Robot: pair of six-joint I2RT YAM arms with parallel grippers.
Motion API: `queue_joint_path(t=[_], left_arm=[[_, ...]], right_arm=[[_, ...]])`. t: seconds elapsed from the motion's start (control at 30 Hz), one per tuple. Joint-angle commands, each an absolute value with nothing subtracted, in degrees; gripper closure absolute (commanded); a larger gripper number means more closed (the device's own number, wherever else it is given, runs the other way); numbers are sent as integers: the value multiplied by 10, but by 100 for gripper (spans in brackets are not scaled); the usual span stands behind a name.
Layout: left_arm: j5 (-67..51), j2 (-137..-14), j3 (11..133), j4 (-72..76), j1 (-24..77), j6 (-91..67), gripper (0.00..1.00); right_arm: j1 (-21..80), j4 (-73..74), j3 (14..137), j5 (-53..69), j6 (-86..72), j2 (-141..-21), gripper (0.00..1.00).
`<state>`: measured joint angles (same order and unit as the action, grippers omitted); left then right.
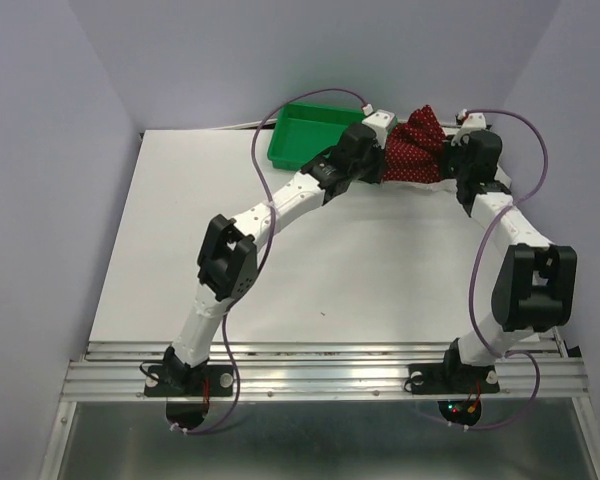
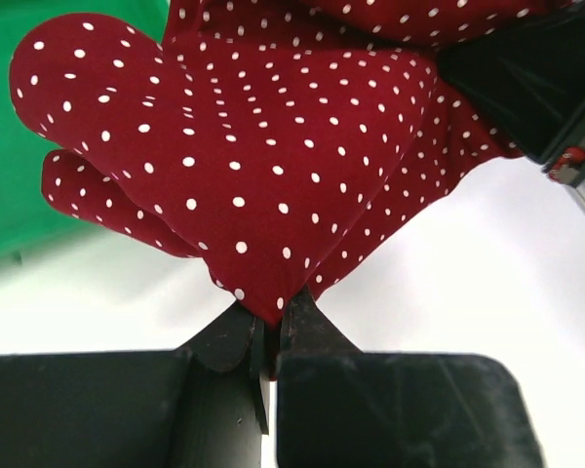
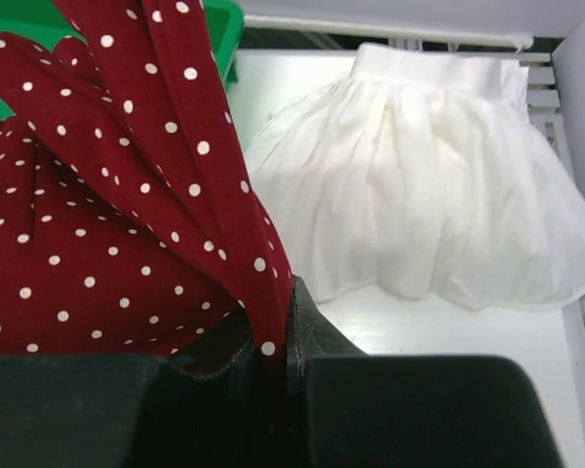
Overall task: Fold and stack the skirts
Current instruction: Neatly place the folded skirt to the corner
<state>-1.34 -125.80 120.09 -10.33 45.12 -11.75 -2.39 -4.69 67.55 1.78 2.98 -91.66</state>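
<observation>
The dark red skirt with white dots hangs bunched at the far back of the table, held up between both grippers. My left gripper is shut on a lower point of the cloth, which is pinched between its fingertips. My right gripper is shut on a fold of the same red skirt, and the cloth runs down between its fingers. The white skirt lies spread flat on the table beyond the right gripper. In the top view the arms and the red skirt hide it.
A green plastic tray stands at the back, just left of the red skirt, and shows as green behind the cloth. The back wall and the right side wall stand close by. The right arm's black wrist is near the left gripper.
</observation>
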Motion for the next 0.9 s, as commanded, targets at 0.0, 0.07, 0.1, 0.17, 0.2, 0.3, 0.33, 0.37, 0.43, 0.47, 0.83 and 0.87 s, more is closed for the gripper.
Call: queue_joint_path(t=[0.0, 0.07, 0.1, 0.17, 0.2, 0.3, 0.33, 0.37, 0.43, 0.47, 0.83, 0.87], left_arm=[[33, -1303, 1303, -32, 441, -40, 100], [30, -1329, 1331, -5, 441, -31, 100], [29, -1347, 1338, 26, 441, -29, 100], [40, -1362, 1333, 111, 440, -32, 100], [42, -1377, 1327, 143, 439, -39, 100], [49, -1437, 1373, 230, 438, -55, 98], [50, -1461, 1402, 242, 438, -59, 97], [51, -1506, 1431, 254, 438, -61, 96], [65, -1528, 1448, 325, 441, -52, 81], [65, -1555, 1464, 343, 443, -45, 79], [57, -1541, 1357, 420, 433, -11, 12], [51, -1502, 1332, 420, 432, -10, 11]], right_arm=[[-89, -126, 744, -29, 35, -979, 99], [-105, -142, 759, -21, 27, -1001, 99], [-119, -154, 765, -22, 20, -1011, 99], [-133, -176, 791, -18, 13, -1042, 99], [-139, -186, 798, -19, 8, -1054, 99], [-163, -221, 830, -26, -22, -1099, 99], [-163, -222, 841, -27, -26, -1110, 99], [-172, -228, 851, -32, -30, -1134, 99], [-183, -256, 867, -46, -38, -1154, 99], [-192, -270, 872, -48, -39, -1165, 99], [-215, -337, 914, -39, -124, -1320, 99], [-215, -319, 923, -26, -126, -1330, 99]])
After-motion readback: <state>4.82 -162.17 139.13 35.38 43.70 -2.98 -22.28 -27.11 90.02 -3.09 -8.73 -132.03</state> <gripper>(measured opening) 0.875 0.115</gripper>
